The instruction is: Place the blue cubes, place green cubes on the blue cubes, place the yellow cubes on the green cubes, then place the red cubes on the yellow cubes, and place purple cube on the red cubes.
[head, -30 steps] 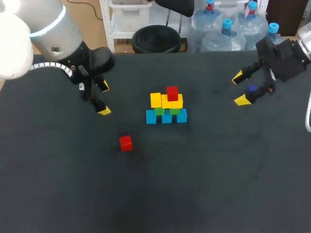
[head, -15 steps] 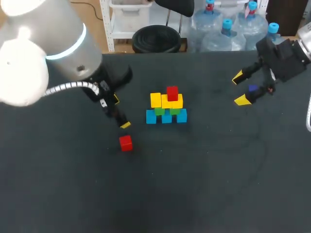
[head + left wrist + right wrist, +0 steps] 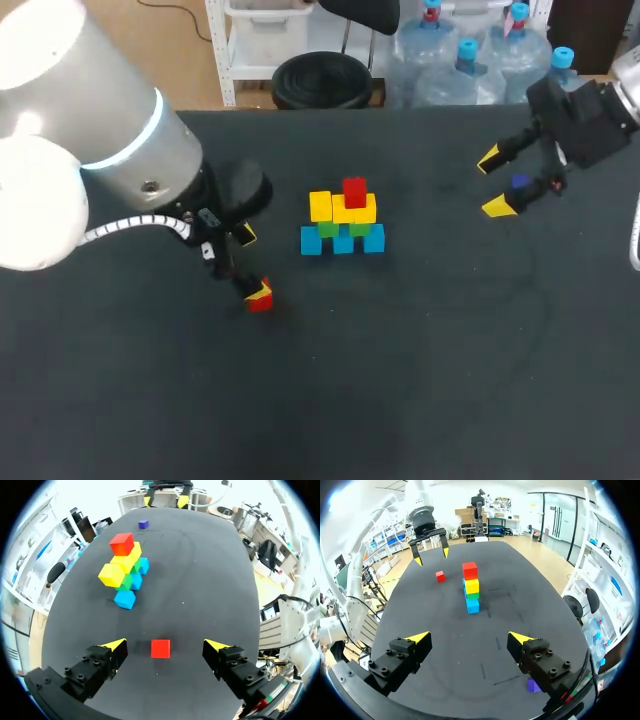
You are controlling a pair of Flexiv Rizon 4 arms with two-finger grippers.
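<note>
My left arm [image 3: 110, 150] comes in from the upper left of the head view and fills most of that corner, its wrist bent down toward the left of centre. There my left gripper [image 3: 253, 263] points down with its jaws spread wide, one yellow tip above the other in the frame. My right arm [image 3: 590, 120] enters at the upper right edge, and my right gripper [image 3: 494, 183] reaches leftward from it, jaws likewise wide apart with nothing between them.
</note>
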